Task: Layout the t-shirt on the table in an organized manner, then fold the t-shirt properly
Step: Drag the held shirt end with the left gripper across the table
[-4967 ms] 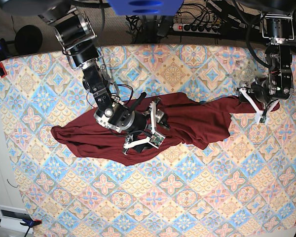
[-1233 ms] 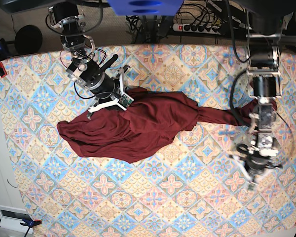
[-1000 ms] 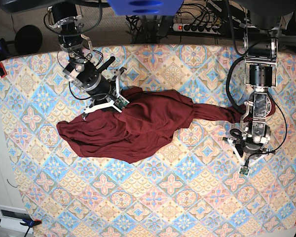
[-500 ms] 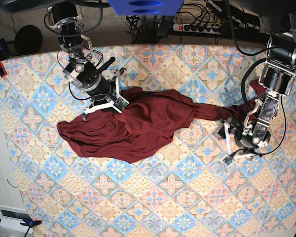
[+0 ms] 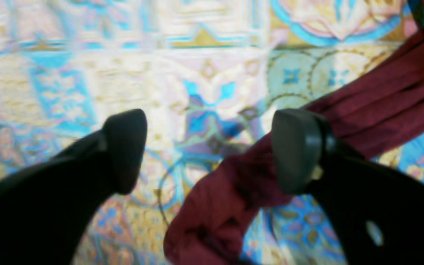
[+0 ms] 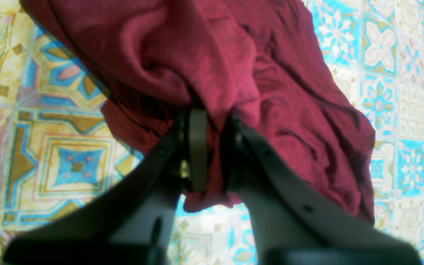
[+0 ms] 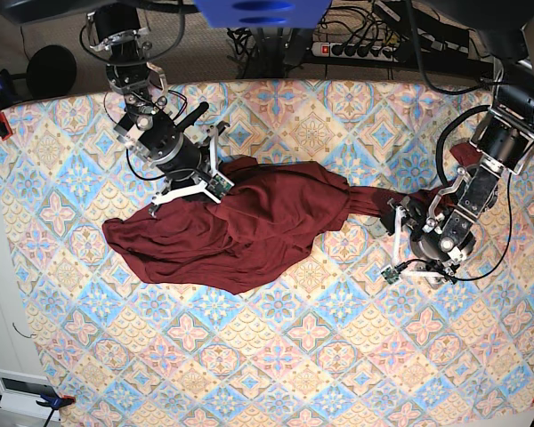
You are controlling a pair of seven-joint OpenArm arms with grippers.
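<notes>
The left hand (image 5: pixel 208 151) is released, fingers spread wide over the bench (image 5: pixel 87 73), one finger (image 5: pixel 294 147) hovering above a bunched sleeve of the t-shirt (image 5: pixel 363 121). The right hand (image 6: pixel 212 147) is clenched on a fold of the t-shirt (image 6: pixel 215 66), seemingly near its upper edge. The t-shirt (image 7: pixel 249 227) lies crumpled across the middle of the bench (image 7: pixel 294 356).
</notes>
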